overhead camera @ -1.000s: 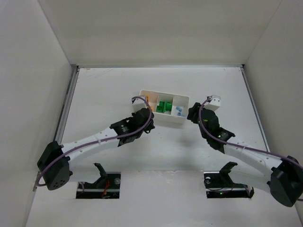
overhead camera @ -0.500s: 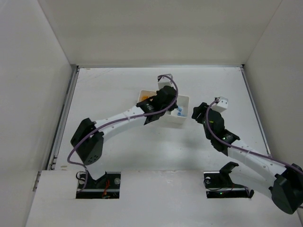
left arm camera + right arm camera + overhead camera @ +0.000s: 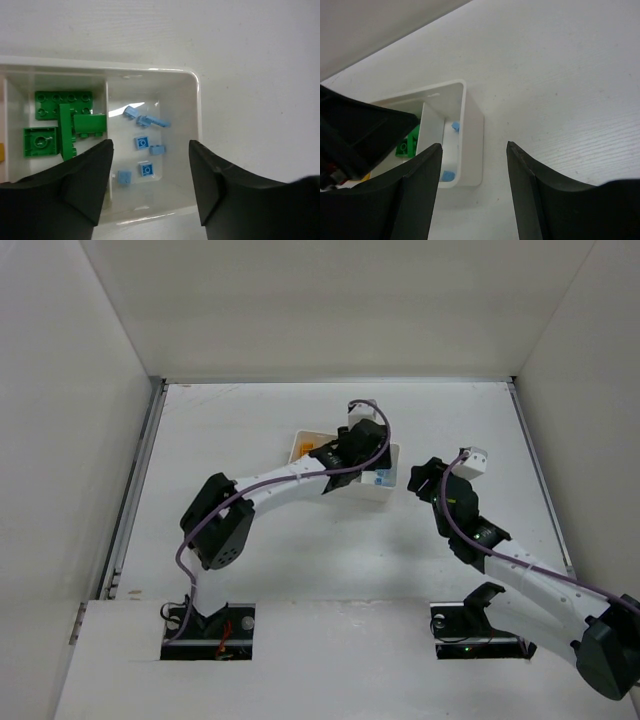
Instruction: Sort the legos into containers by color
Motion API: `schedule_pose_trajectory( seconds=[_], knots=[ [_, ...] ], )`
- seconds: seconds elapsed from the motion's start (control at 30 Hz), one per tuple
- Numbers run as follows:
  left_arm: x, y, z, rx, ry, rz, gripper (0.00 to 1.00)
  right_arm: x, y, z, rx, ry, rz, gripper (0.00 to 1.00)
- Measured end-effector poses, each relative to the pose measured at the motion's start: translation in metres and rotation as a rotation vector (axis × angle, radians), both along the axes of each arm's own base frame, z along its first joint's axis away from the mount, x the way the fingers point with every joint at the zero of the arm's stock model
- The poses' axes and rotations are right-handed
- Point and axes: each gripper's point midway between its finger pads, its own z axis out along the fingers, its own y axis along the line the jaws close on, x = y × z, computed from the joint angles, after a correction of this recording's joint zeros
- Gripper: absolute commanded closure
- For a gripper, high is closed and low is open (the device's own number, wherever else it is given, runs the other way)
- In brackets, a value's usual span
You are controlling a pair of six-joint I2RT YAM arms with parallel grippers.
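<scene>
Several light-blue legos [image 3: 142,143] in tray [image 3: 199,115]'s right compartment, below left gripper [image 3: 150,145]'s spread jaws; right gripper [image 3: 474,145] gaping, just right of tray.

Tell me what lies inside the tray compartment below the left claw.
Several light-blue legos lie on the tray floor; the left claw covers the compartment's near corners.

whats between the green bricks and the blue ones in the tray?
The tray's white divider wall: green bricks sit in one compartment, blue bricks in the next. The left wrist view shows it.
</scene>
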Motion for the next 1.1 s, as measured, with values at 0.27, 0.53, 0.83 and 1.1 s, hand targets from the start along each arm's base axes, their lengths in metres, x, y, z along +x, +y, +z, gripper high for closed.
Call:
schedule_pose_trajectory(
  seconds=[0.27,0.53,0.83,1.1],
  knots=[
    [-0.019,0.106,0.042,-0.041,-0.079,0.131,0.00,0.001,-0.003,0.000,0.007,0.000,-0.012,0.41],
    [-0.070,0.254,0.044,-0.109,-0.152,0.413,0.00,0.001,-0.007,-0.009,0.004,0.018,-0.027,0.27],
    [-0.126,0.365,-0.019,-0.095,-0.023,0.744,0.00,0.001,-0.029,-0.023,0.006,0.037,-0.109,0.00],
    [-0.144,0.375,-0.032,-0.103,0.056,0.800,0.00,-0.010,-0.042,-0.021,0.024,0.051,-0.153,0.00]
  ],
)
